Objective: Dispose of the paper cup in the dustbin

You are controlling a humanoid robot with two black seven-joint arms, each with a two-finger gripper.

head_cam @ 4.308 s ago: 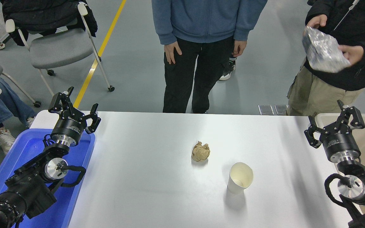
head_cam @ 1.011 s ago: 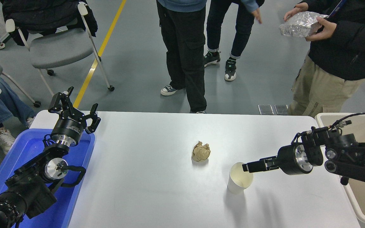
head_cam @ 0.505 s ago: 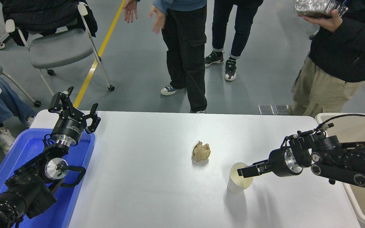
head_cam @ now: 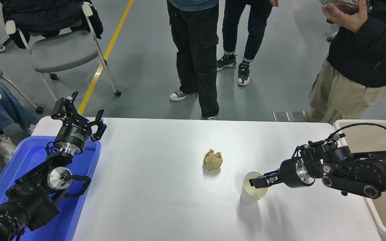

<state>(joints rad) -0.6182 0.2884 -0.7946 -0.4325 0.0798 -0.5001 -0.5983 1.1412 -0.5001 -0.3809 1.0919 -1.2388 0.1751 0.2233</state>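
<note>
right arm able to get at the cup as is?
Probably yes. The right gripper is already over the cup's open mouth, the cup stands upright, and nothing lies between them; the paper ball sits apart. Whether the gripper grips the rim is unclear.

paper ball (head_cam: 212,160) left-behind paper cup (head_cam: 253,193), dustbin (head_cam: 374,214) right

White paper cup (head_cam: 250,195), cream inside. Crumpled paper ball (head_cam: 212,160) was tan-brown. Table (head_cam: 152,201) plain white. Tray (head_cam: 28,157) bright blue. Dustbin (head_cam: 374,217) beige, possibly cream; only its edge showed. Both arms black with silver wrist rings. Floor (head_cam: 139,67) grey with a yellow stripe (head_cam: 106,57).
</note>
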